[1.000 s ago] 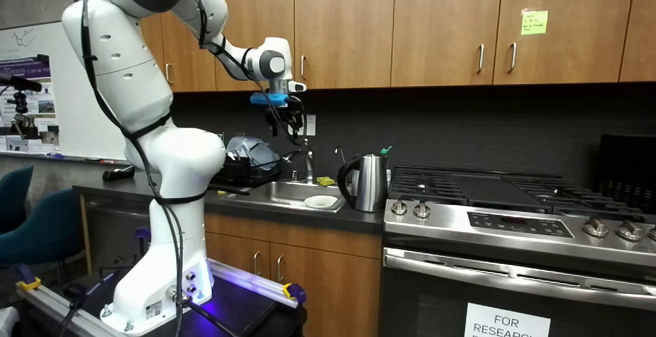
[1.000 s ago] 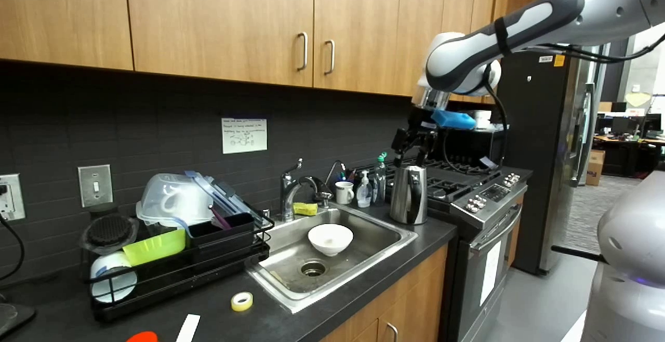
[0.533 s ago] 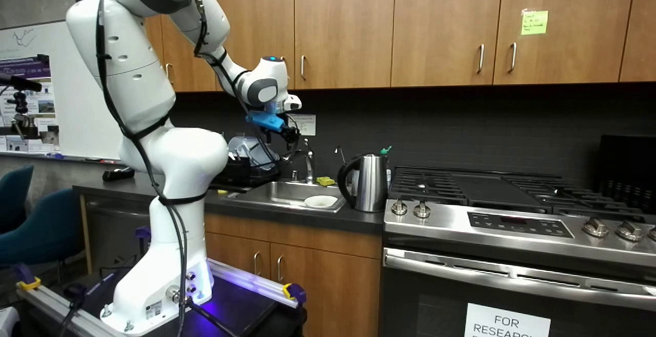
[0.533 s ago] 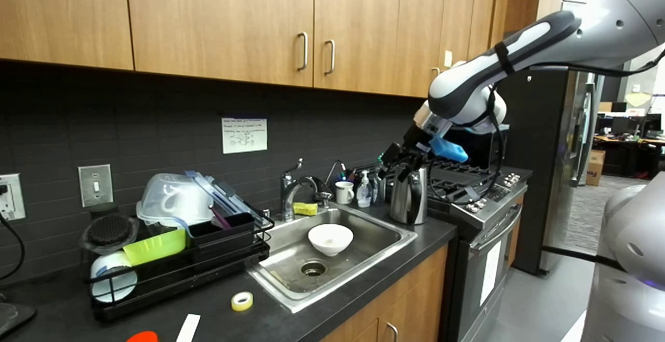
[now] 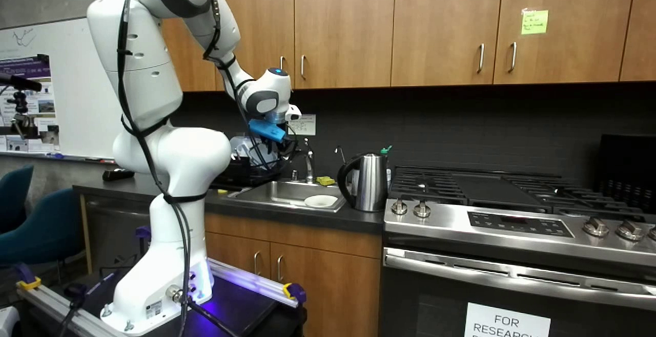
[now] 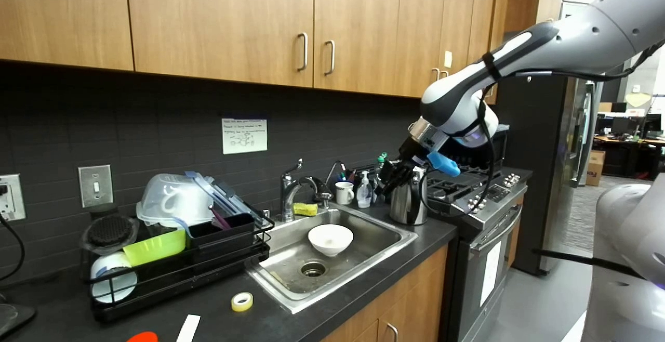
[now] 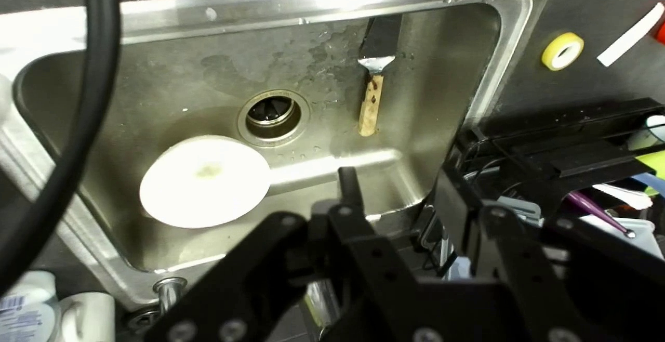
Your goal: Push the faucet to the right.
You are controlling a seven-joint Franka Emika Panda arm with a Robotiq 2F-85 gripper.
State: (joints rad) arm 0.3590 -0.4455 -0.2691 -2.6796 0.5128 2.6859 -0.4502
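Lining up, I judge: the pincer [image 7: 399, 188] (half shut and closing) should next meet the faucet [image 6: 287, 194] from its left, then push right.

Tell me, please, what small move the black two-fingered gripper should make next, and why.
Probably ease the black two-fingered gripper closer to the silvery curved metal faucet, on the side nearer the black wire dish rack: an exterior view shows gripper and faucet apart, and both exterior views show the rack left of the faucet, so pushing right likely starts there.
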